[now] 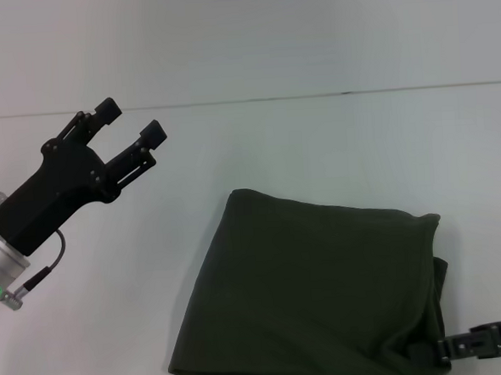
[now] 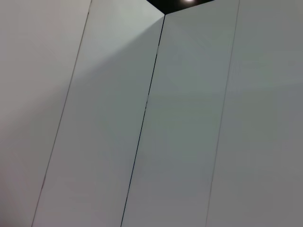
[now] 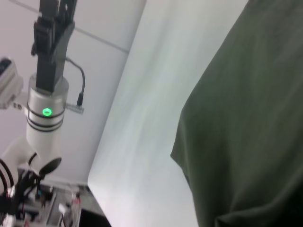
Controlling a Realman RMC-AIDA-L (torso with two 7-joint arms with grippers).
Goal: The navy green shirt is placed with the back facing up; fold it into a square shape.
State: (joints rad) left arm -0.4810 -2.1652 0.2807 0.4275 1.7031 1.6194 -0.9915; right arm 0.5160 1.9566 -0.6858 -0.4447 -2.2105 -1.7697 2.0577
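Olive green shirt (image 1: 317,294) on the white worktop (image 1: 333,140), toward the near right of the head view, already gathered into a rough four-sided bundle, plain side up. Far-left corner rounded, left edge slanting down toward the near edge, right side bunched and puckered where layers stack. Not yet a clean square: sides uneven, right border lumpy.

Left pincer (image 1: 130,124) raised well clear of the cloth, off to the left, fingers apart and holding nothing, pointing up and away toward the far edge of the worktop. Left wrist view: only pale panels and seams, no cloth.

Right pincer (image 1: 490,340) low at the near right corner, just beside or touching the bunched right border of the shirt; fingers not shown well enough to tell whether apart or together, nor whether any fabric is caught. Right wrist view: olive cloth filling one side, bare worktop beyond, the left arm upright in the distance.

Likely handling: soft, limp cotton, light, no stiffness to hold a crease; prone to dragging and sliding on the smooth worktop, layers apt to shift against each other. Best hold probably at a corner or along a folded edge, pinching all layers together, not in the slack middle. Lumpy right side probably in need of flattening.
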